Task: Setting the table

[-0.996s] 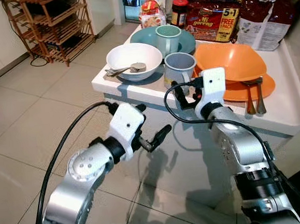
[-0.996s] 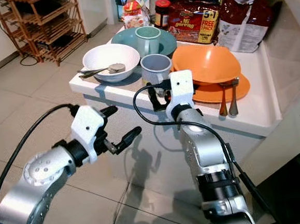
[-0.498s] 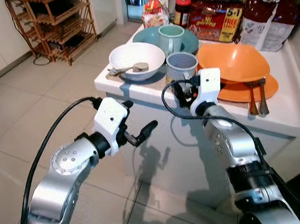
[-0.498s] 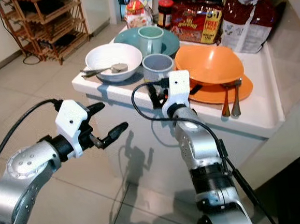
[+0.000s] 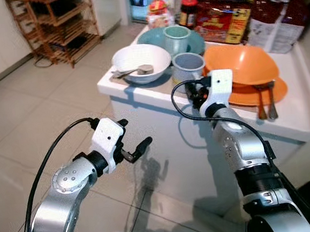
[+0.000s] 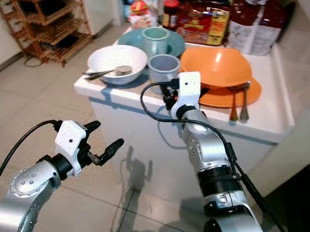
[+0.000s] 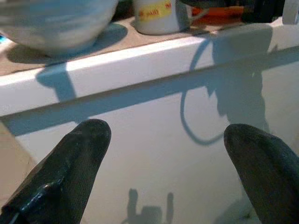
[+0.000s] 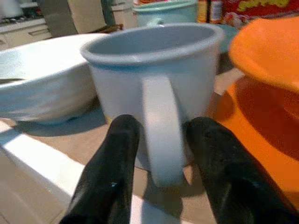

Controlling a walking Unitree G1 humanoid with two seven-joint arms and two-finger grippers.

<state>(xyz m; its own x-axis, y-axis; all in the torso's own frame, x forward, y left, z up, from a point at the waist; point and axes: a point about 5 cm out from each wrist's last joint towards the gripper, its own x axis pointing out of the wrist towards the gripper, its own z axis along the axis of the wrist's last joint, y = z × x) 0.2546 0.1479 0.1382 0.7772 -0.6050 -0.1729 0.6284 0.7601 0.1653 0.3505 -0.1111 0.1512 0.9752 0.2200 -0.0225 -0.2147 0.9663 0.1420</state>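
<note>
The right end effector [image 8: 161, 154] is at the near edge of the white counter [image 5: 300, 118], w/ its two black fingers [image 8: 110, 170] on both sides of the handle of the grey-blue mug [image 5: 187, 66]; the fingers are close to the handle, but I cannot tell if they really press it. The mug stands upright between the white bowl [image 5: 141, 62] on the left, which has a spoon [image 5: 135, 71] in it, and the orange bowl [image 5: 239, 63] on the right, which sits on an orange plate [image 5: 266, 92]. Behind it is a green mug [image 5: 177, 38] on a teal plate [image 5: 154, 36]. The left end effector [image 5: 131, 144] hangs in front of the counter, lower, fingers wide apart, holding nothing. Food packets [image 5: 223, 22] are at the far side.
</note>
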